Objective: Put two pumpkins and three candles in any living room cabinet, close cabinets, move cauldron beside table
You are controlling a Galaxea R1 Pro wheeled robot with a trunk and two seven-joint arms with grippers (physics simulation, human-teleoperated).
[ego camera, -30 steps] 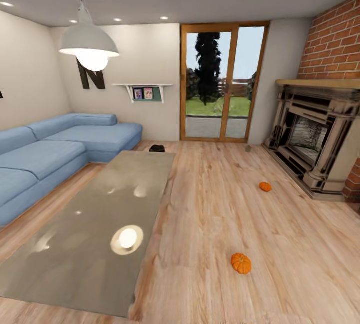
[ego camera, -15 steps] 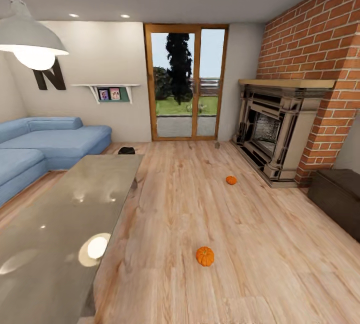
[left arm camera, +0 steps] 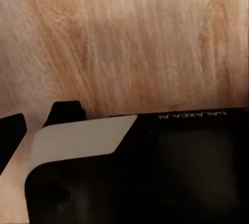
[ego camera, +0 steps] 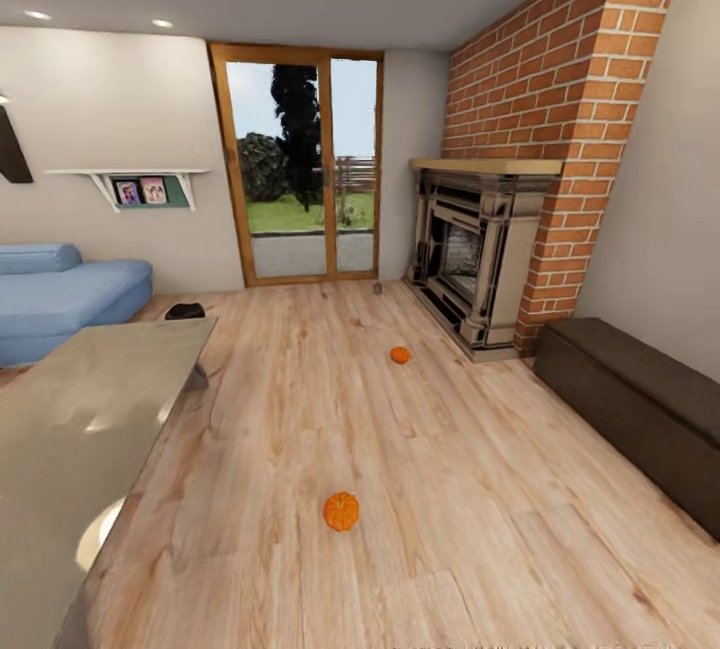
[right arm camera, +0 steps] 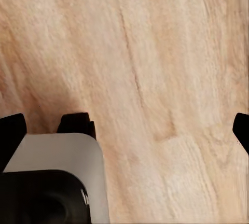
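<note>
Two orange pumpkins lie on the wood floor: the near pumpkin [ego camera: 341, 511] mid-room and the far pumpkin [ego camera: 400, 355] in front of the fireplace. The black cauldron [ego camera: 185, 310] sits on the floor just past the far end of the glossy grey table [ego camera: 70, 429]. Along the right wall stands the dark-brown cabinet [ego camera: 640, 404], its front shut. A tiny beige stub [ego camera: 377, 286] by the glass door is too small to identify as a candle. My right gripper [right arm camera: 124, 130] hangs open over bare floor. My left gripper [left arm camera: 124, 133] hangs open over floor and my dark base, one finger [left arm camera: 10, 136] showing.
A brick-and-stone fireplace [ego camera: 470, 269] fills the far right corner beside the cabinet. A blue sofa [ego camera: 60, 294] lies at the far left behind the table. Glass doors [ego camera: 300, 179] close the back wall. Open wood floor stretches between the table and the cabinet.
The head view has swung to the right: the cabinet has come into view, while the lamp and most of the sofa have slid out at the left. The pumpkins and cauldron have not moved.
</note>
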